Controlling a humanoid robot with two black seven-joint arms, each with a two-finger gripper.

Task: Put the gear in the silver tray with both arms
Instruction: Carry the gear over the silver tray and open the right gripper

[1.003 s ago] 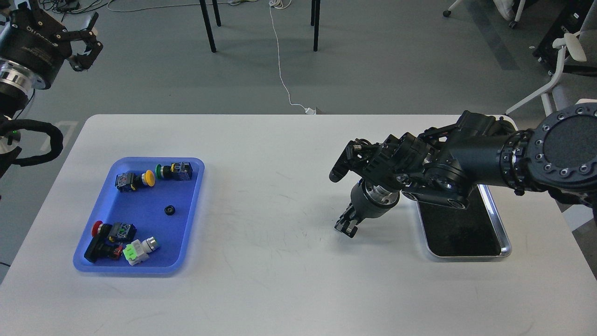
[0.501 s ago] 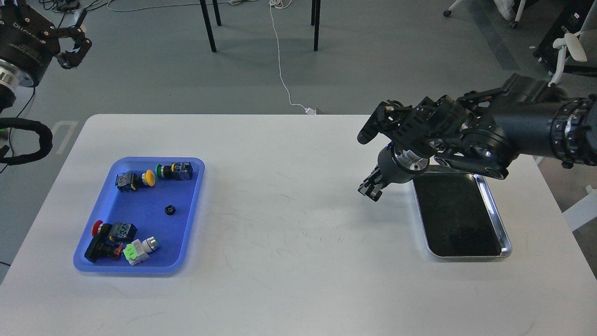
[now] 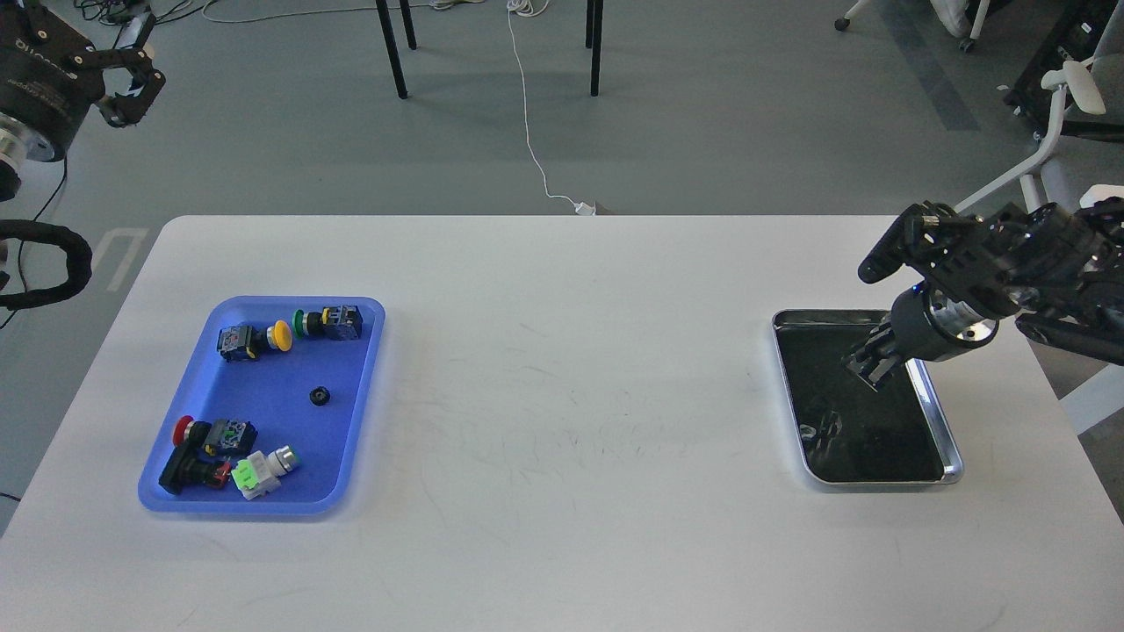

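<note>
The silver tray [image 3: 936,412] lies at the right of the white table, and its dark bottom mirrors my gripper. My right gripper [image 3: 872,370] hangs over the tray's far half, pointing down and left. It is small and dark, so its fingers cannot be told apart, and nothing shows in it. A small black gear [image 3: 320,395] lies in the middle of the blue tray [image 3: 263,505] at the left. My left gripper [image 3: 132,86] is open and empty, high at the top left, beyond the table's far left corner.
The blue tray also holds several push-button switches: yellow [image 3: 279,333], green [image 3: 301,322] and red [image 3: 183,430] caps, and a white one [image 3: 263,467]. Chair legs [image 3: 392,48] and a white cable [image 3: 531,132] are on the floor behind the table.
My right arm has swung from the table's middle to the right, and its gripper is now over the silver tray. My left gripper drew slightly further left and up.
</note>
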